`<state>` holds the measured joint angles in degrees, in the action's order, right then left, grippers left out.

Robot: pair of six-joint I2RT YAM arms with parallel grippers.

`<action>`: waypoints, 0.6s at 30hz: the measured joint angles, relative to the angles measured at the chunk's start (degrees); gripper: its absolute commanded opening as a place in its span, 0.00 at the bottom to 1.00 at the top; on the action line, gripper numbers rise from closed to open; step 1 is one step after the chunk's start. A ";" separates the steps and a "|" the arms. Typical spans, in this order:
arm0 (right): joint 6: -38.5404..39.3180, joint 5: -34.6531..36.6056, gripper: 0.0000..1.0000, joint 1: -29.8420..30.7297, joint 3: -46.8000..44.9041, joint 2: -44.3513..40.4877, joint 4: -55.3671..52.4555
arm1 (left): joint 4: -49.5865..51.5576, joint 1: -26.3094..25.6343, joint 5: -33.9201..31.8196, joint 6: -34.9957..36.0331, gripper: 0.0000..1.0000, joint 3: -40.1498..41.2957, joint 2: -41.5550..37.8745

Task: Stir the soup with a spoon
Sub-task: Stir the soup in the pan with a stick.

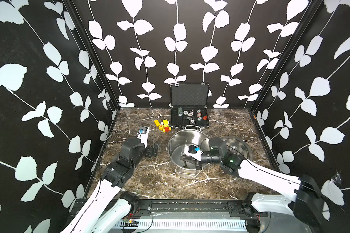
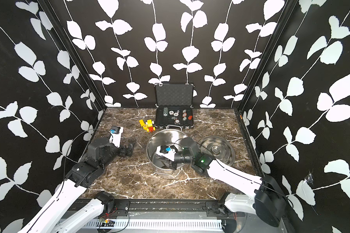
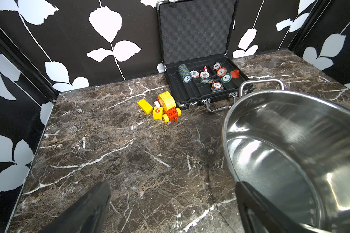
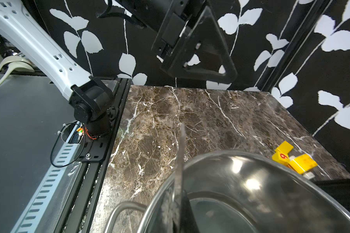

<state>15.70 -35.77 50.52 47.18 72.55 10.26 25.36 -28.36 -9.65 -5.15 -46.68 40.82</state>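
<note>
Right wrist cam: R gripper (image 1: 187, 161) clamped on spoon (image 4: 180, 157) at pot (image 1: 177, 141); L gripper (image 3: 172, 184) spread wide, empty. I reckon mid-stir, not done.

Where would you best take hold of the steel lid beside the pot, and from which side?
Probably the centre knob, from straight above: the lid lies flat on the table, knob raised at its middle, rim low against it.

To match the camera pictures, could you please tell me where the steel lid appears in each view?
Top view: steel lid lies flat right of the pot, partly behind the right arm.
Top view: lid in the same spot.
Left wrist: not in it.
Right wrist: not in it.
Shared landmark: the pot.
</note>
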 measured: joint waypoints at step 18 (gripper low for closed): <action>2.93 -1.77 0.00 -8.74 12.52 22.64 14.38 | 1.64 0.00 -1.16 0.68 0.99 0.00 -2.25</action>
<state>18.63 -37.54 41.78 59.70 95.20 24.64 27.00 -28.36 -10.81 -4.47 -46.68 38.57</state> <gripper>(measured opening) 0.057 0.987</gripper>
